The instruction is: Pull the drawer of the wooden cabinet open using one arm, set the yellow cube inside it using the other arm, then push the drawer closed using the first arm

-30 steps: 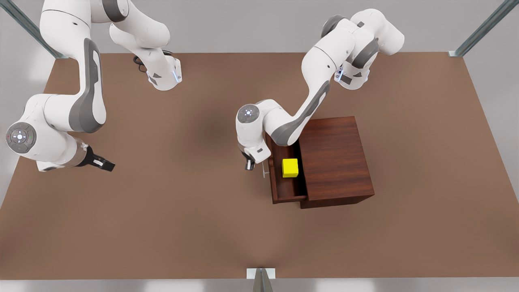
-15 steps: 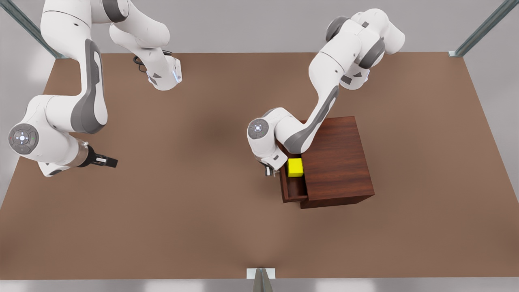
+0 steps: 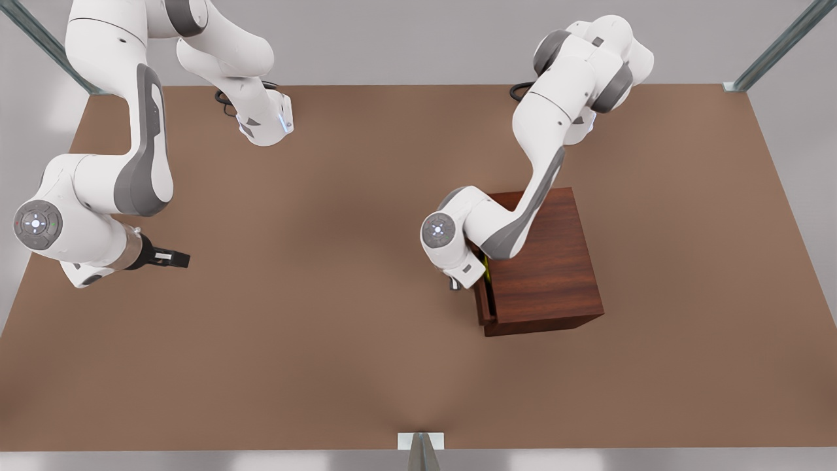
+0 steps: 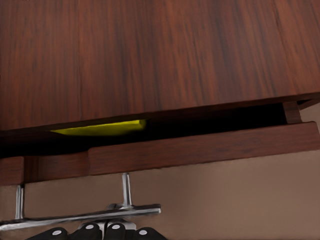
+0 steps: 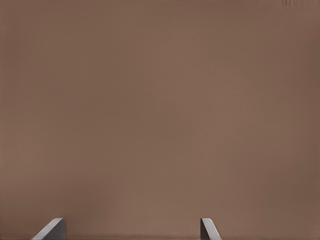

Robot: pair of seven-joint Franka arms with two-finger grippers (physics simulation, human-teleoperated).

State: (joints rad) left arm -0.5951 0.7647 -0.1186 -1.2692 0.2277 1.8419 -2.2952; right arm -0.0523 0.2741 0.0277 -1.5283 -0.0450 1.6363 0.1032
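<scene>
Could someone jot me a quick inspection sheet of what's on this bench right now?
Surface: brown table, bare apart from the cabinet.
Job's things: cabinet; drawer nearly shut; cube inside it, a yellow sliver showing.
Clutter: nothing seen.
Grippers: left gripper shut, at the handle; right gripper open over the bare table, waiting.
Cables: dark cables at both arm bases.
Surroundings: grey walls, metal frame posts.

- One wooden cabinet [image 3: 546, 261]
- One drawer [image 4: 200, 150] with one handle [image 4: 80, 216]
- One yellow cube [image 4: 100, 129]
- Two robot arms, one pincer each: left pincer [image 4: 100, 233], right pincer [image 3: 171, 259]
- One tabletop [image 3: 314, 340]
</scene>
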